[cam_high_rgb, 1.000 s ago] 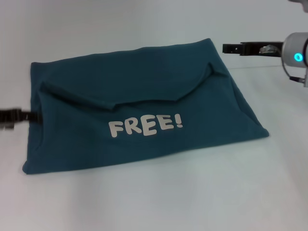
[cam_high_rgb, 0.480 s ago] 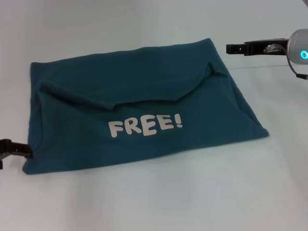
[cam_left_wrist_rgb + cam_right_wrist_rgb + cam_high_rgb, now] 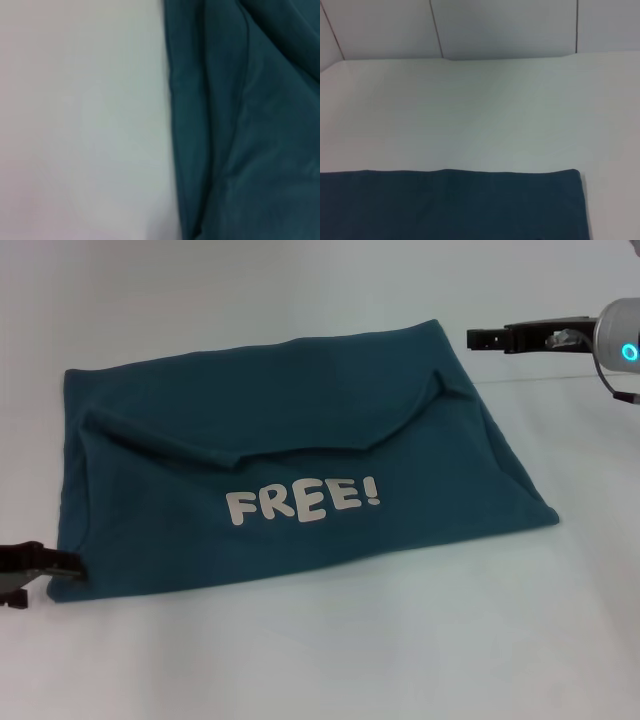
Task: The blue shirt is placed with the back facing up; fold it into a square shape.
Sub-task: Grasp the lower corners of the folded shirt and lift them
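- Blue shirt (image 3: 300, 465) lies on the white table (image 3: 330, 660) in front of you, a little left of centre, already folded into a broad, flat packet.
- Nearest you, the front edge of the packet runs across the table. The left gripper (image 3: 40, 565) sits low at its near-left corner, fingertips just touching or nearly touching the cloth. You cannot tell whether that claw is spread or pinching the hem.
- The left wrist view shows only layered folds (image 3: 240, 125) beside bare table, so the sleeves and sides look tucked in.
- Above the near edge, the white "FREE!" lettering (image 3: 302, 503) faces up and reads upright to you. A folded flap crosses just beyond it.
- Judging progress: most folding appears done, but the shape is wider than deep and skewed. One more fold across the width probably remains to make a square.
- Its long axis runs left to right, tilted so the left end sits slightly nearer you at the front.
- Farthest off, the right gripper (image 3: 490, 339) hovers beyond the far-right corner, clear of the cloth. You cannot tell if it is spread or closed.
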You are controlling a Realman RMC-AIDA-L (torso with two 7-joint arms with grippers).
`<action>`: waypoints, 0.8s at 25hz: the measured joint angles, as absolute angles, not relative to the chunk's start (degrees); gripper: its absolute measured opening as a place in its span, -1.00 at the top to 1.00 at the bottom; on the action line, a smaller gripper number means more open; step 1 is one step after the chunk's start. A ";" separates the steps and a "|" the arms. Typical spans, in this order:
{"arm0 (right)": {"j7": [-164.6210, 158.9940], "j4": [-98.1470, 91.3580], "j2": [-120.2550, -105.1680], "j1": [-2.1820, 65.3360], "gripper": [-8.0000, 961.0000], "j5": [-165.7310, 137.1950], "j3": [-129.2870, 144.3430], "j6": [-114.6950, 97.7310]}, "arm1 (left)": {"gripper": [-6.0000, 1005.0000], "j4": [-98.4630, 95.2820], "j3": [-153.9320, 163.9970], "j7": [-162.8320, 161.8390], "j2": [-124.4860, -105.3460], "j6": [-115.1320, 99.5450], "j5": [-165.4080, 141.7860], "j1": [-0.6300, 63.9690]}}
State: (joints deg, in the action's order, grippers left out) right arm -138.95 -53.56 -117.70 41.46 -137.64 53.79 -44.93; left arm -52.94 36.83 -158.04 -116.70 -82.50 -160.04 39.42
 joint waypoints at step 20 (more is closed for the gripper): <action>-138.64 -53.62 -118.03 41.30 -0.92 -137.63 53.87 -45.09 | -0.82 -47.47 37.35 -157.72 -117.17 -78.13 -160.04 41.63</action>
